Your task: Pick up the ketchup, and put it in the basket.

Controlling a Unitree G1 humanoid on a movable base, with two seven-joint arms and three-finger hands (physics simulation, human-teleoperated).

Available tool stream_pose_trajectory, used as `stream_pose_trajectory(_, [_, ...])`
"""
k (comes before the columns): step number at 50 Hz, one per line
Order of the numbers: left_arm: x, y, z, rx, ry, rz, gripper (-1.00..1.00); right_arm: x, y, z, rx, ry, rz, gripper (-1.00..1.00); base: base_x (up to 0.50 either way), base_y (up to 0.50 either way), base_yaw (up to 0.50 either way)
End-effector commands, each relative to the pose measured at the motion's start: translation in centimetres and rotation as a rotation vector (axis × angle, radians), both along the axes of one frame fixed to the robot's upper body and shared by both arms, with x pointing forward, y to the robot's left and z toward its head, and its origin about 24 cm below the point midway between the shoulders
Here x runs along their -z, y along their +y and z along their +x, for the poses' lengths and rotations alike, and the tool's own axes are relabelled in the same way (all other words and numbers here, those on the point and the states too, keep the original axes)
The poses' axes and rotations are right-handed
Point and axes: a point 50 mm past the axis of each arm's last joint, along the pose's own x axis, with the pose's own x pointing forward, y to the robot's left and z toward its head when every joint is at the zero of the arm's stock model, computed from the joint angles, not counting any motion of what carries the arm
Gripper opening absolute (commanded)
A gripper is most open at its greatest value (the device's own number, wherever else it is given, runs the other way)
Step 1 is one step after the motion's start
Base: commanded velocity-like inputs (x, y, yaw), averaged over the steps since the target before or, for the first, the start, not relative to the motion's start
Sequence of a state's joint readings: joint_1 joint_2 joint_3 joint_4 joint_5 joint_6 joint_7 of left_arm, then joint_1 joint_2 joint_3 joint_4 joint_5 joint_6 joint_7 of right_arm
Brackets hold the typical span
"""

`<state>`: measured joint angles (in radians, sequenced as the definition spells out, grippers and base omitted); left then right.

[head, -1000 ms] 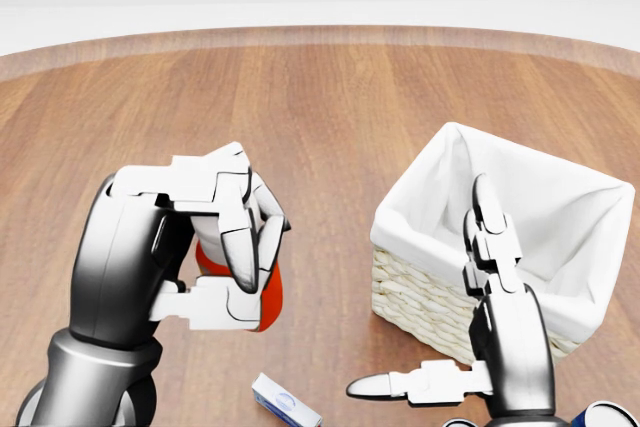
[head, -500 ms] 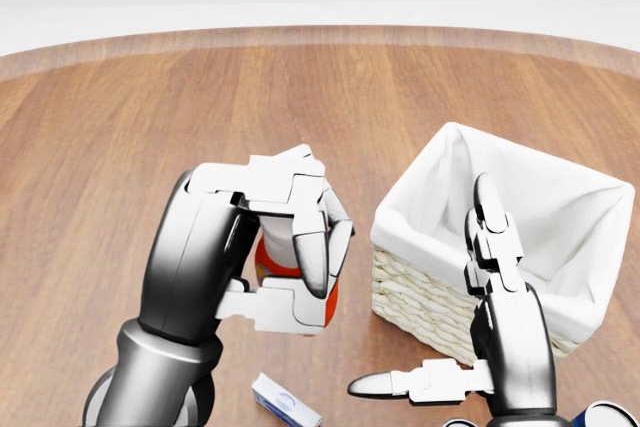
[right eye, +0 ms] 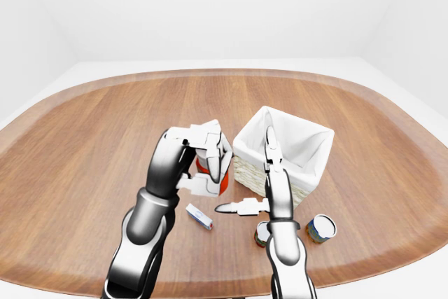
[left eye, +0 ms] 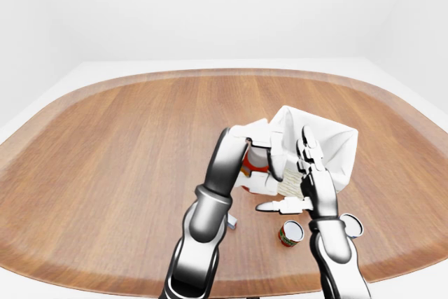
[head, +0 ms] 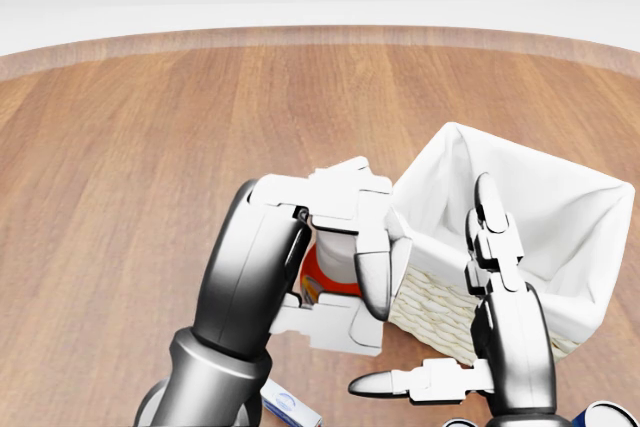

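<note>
My left hand [head: 345, 272] is shut on the ketchup bottle [head: 325, 262], red with a white cap, and holds it above the table right beside the basket's left wall. The basket [head: 560, 237] is woven wicker with a white cloth liner and stands at the right of the head view. My right hand [head: 470, 327] is open and empty, fingers upright, against the basket's near wall. The hand's fingers hide most of the bottle. The right-eye view shows the bottle [right eye: 207, 164] just left of the basket [right eye: 297, 141].
A small white and blue box [right eye: 199, 216] lies on the wooden table [head: 150, 147] below my left hand. Two cans [right eye: 322, 227] stand near the table's lower right edge, beside my right forearm.
My left hand has carried the ketchup bottle to the right, from the middle of the table up to the basket's left wall. The right hand has not moved.
</note>
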<state>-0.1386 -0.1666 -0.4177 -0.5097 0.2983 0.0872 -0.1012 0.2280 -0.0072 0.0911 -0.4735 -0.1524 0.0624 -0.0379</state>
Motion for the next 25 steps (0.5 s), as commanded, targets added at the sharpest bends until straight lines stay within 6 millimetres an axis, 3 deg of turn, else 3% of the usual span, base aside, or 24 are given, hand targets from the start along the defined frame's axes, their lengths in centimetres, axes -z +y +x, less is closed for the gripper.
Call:
stream_pose_trajectory(1, [-0.8, -1.5, -1.4, 0.003, -0.041, -0.024, -0.91, 0.2, -0.1, 0.1, 0.002, 0.002, 0.001, 1.00, 0.00, 0.00, 0.00])
stream_pose_trajectory(25, [-2.0, -3.1, -3.3, 0.063, -0.104, -0.045, -0.91, 0.1, -0.5, 0.1, 0.025, -0.005, 0.005, 1.00, 0.00, 0.00, 0.00])
